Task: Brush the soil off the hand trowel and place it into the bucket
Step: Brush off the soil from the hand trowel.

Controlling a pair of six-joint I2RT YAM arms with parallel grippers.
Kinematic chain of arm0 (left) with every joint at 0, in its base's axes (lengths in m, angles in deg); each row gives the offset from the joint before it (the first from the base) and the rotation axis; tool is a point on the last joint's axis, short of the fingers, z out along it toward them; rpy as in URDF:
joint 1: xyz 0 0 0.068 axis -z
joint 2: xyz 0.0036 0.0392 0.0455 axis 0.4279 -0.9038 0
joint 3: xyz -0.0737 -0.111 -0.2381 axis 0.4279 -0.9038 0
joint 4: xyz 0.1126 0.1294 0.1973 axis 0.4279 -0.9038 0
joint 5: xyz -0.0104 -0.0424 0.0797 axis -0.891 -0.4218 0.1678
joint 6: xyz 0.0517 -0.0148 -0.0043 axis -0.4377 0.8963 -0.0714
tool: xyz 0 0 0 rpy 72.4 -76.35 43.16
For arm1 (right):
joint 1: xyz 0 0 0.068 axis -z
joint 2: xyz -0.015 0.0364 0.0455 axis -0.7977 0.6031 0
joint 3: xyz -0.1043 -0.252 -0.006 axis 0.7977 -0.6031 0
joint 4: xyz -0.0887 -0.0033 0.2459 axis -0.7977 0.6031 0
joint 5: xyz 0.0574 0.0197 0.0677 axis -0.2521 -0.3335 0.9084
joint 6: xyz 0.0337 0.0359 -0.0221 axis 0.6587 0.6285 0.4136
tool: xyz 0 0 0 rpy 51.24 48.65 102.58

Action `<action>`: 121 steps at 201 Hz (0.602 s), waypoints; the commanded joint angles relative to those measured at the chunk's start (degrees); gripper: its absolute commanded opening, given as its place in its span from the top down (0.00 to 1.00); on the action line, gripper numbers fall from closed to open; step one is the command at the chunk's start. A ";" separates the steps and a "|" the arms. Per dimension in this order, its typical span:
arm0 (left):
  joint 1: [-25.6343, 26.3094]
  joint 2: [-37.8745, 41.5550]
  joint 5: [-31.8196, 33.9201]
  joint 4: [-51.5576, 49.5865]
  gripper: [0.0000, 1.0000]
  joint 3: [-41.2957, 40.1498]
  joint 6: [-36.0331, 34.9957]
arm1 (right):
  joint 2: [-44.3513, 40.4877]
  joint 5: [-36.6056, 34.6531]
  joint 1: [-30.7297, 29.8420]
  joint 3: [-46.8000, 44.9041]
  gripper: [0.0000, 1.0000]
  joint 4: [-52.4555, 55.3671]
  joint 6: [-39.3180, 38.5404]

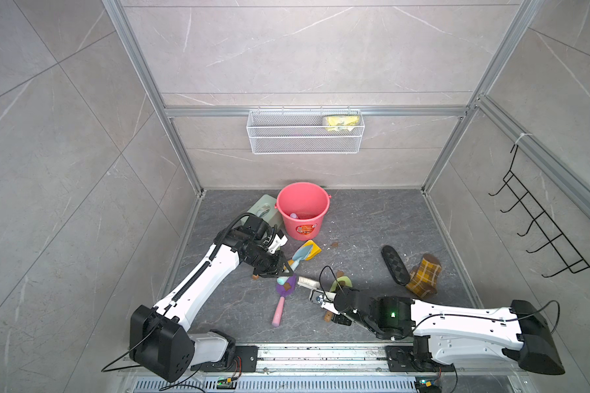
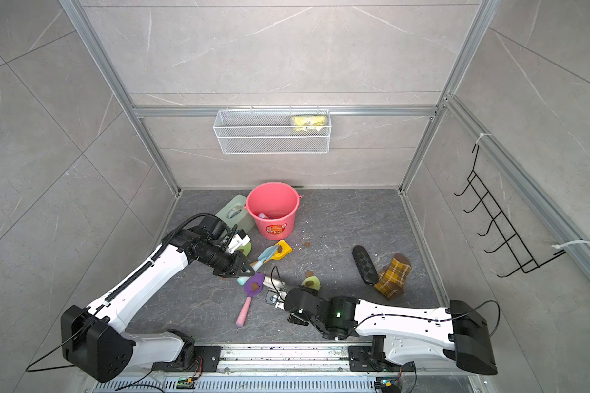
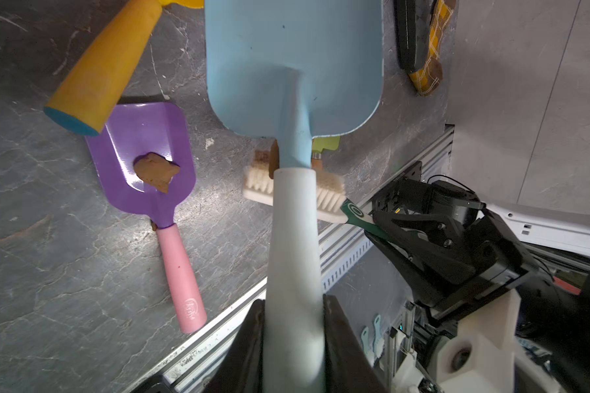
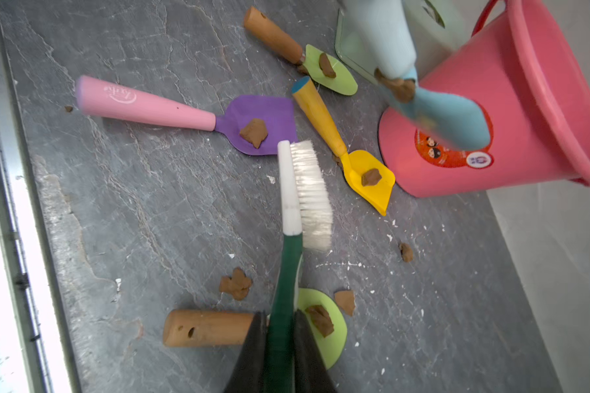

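Nearest the base, the right gripper (image 4: 279,323) is pinched on the green handle of the brush (image 4: 309,194), well back from the white bristles. A firm stroke could lever the handle round between the jaws and send the bristles wide. The brush head hangs over the counter (image 4: 150,204), just beside the purple trowel (image 4: 273,109) and apart from its target. Further out, the left gripper (image 3: 293,313) is clamped on the pale handle of the blue hand trowel (image 3: 293,61), which it holds in the air between the brush and the bucket. The soil (image 4: 397,89) on it is one brown lump at the neck, where blade meets handle. That is a narrow, awkward spot, and a clay-like lump there will likely smear or cling rather than flick off. Pushing hard could also twist the trowel in its grip. A loosened lump may drop among the tools lying on the counter, such as the yellow trowel (image 4: 321,115). Farthest off, the bucket (image 4: 498,58) stands upright on the counter. It looks light, so a trowel striking its rim could tip it, or the trowel could go in unbrushed.
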 commanded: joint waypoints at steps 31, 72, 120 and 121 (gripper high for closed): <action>1.93 -2.65 -2.35 -6.91 1.00 4.60 -0.62 | -1.79 -0.16 0.64 -4.00 1.00 -15.51 -15.74; 3.50 -4.07 -2.58 -8.23 1.00 6.02 -1.59 | -1.80 0.04 5.97 -4.55 1.00 -16.51 -17.20; 3.49 -5.03 -1.75 -10.30 1.00 9.28 -3.26 | -0.60 -4.11 9.33 -4.21 1.00 -15.72 -17.12; 3.54 -5.04 -1.72 -10.33 1.00 9.35 -3.34 | -0.58 -4.23 9.40 -4.21 1.00 -15.71 -17.12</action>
